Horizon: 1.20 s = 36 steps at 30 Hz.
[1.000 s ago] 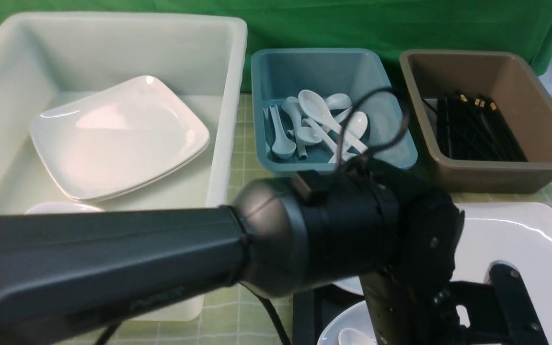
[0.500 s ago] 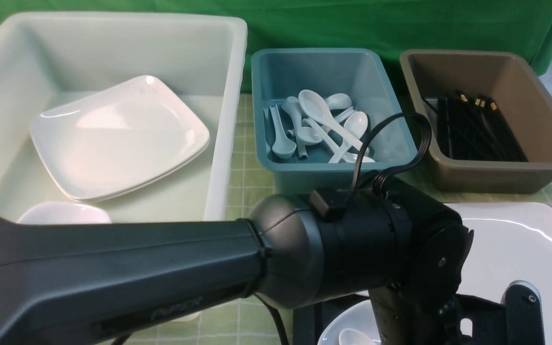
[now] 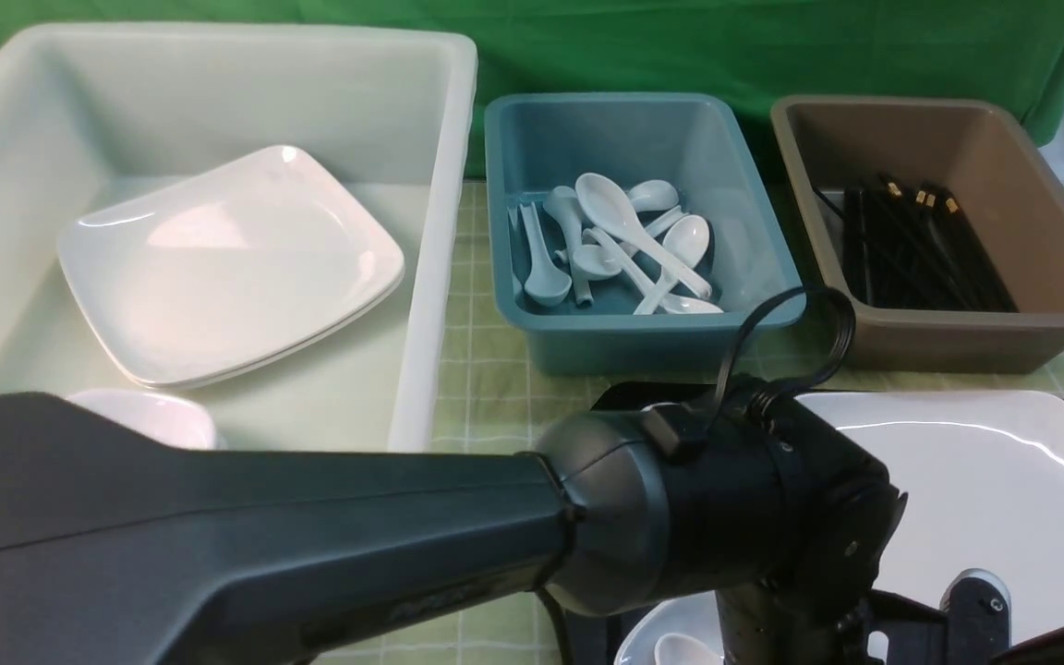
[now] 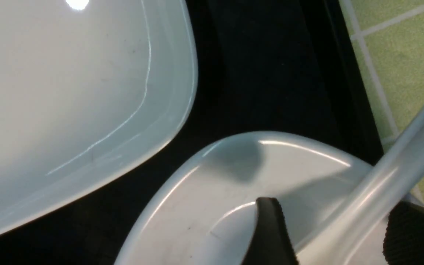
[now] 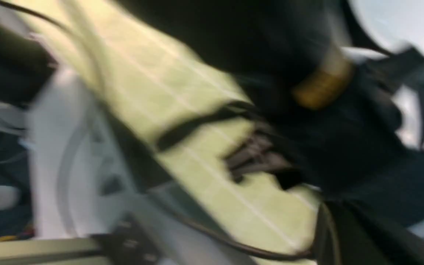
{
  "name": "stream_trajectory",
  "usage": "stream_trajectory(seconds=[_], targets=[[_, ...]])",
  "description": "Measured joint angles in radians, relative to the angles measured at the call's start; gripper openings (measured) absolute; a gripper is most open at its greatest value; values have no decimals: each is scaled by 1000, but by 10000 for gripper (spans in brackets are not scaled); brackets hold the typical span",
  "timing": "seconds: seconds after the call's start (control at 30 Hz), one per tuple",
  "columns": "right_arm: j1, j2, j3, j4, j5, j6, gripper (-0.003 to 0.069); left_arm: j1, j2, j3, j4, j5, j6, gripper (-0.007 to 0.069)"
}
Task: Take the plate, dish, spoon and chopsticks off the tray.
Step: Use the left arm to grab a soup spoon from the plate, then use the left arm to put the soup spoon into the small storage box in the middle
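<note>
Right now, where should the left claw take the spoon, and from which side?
Grip the spoon by its handle, coming straight down from above. The handle leans up out of the small dish across its rim, clear of the surface on both sides, while the bowl sits low inside. The left claw is open, one finger either side of it.

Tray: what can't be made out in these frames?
Tray: front view, mostly hidden behind the left arm.
Spoon: front view, cut off by the bottom edge.
Plate: front view, near side hidden by the same arm.
Right wrist view: motion-blurred; a gold band shows, but what the right pincer holds is unreadable.
</note>
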State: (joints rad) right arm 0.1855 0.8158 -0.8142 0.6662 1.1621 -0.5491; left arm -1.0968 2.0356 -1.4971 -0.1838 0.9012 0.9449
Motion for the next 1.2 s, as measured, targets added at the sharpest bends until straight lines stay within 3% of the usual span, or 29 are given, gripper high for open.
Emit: stream_trajectory(seconds=[0.17, 0.27, 0.37, 0.43, 0.53, 0.7, 0.8, 1.0, 1.2], targets=[[17, 0, 0, 115, -1, -73, 31, 0, 16, 0, 7, 1, -1, 383], [17, 0, 0, 127, -1, -86, 31, 0, 21, 0, 7, 6, -1, 311], [17, 0, 0, 132, -3, -94, 31, 0, 22, 0, 7, 7, -18, 161], [17, 0, 0, 132, -4, -94, 31, 0, 20, 0, 8, 2, -40, 145], [17, 0, -1, 132, -11, -95, 31, 9, 14, -3, 9, -9, -132, 38], [17, 0, -42, 132, -28, -95, 31, 64, 14, -53, 42, 13, -323, 24], [17, 0, -78, 133, -67, -95, 31, 146, 14, -125, -20, 61, -405, 24], [17, 0, -91, 134, -136, -98, 31, 280, 14, -305, -165, 157, -455, 24], [17, 0, -91, 116, -170, -106, 31, 378, 14, -470, -198, 133, -472, 24]])
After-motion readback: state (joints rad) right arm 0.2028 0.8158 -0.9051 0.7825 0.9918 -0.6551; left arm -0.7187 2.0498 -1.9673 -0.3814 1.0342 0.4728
